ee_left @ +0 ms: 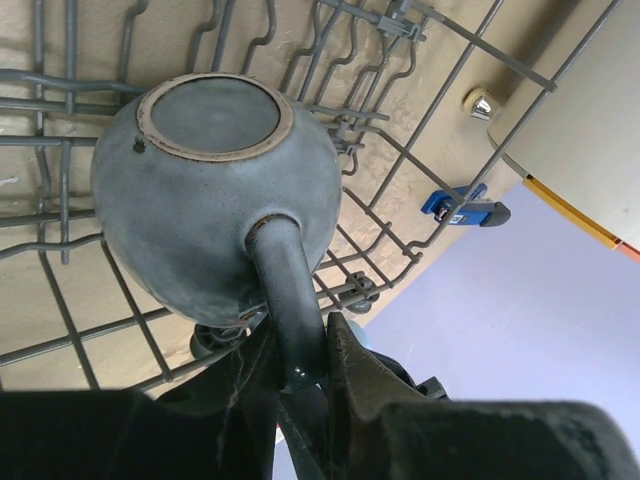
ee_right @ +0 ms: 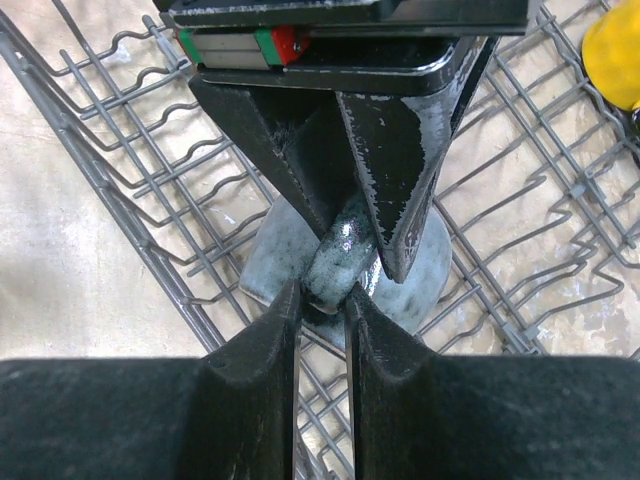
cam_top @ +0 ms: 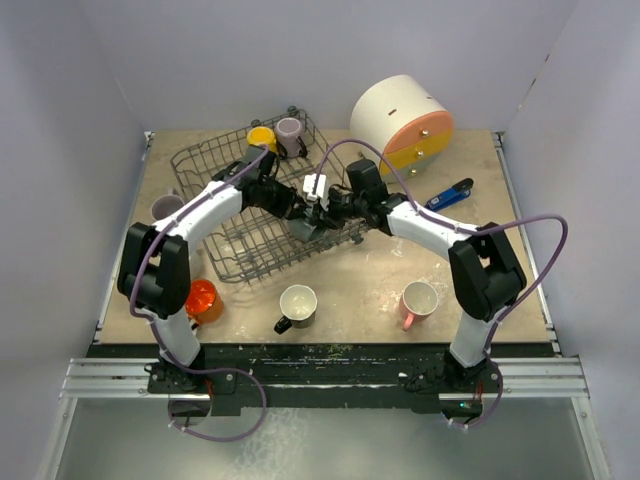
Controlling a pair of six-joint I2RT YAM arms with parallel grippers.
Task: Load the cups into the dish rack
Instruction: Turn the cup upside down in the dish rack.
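Gripping its handle (ee_left: 285, 290), left fingers (ee_left: 358, 385) and right fingers (ee_right: 262, 360) hold the blue-grey mug (ee_left: 200, 200) inverted.

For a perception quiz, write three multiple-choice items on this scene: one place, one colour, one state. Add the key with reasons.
1. On the table, the orange mug stands: A) at the far right corner; B) beside the left arm; C) at the far left corner.
2. The left end effector and the right end effector pinch one mug by its handle; that mug is: A) pink; B) yellow; C) grey-blue.
3. The pink mug is: A) upright; B) upside down; C) on its side.
Key: 1 B, it sits next to that arm. 2 C, the left wrist view shows the grey-blue mug. 3 A, its open mouth faces up.
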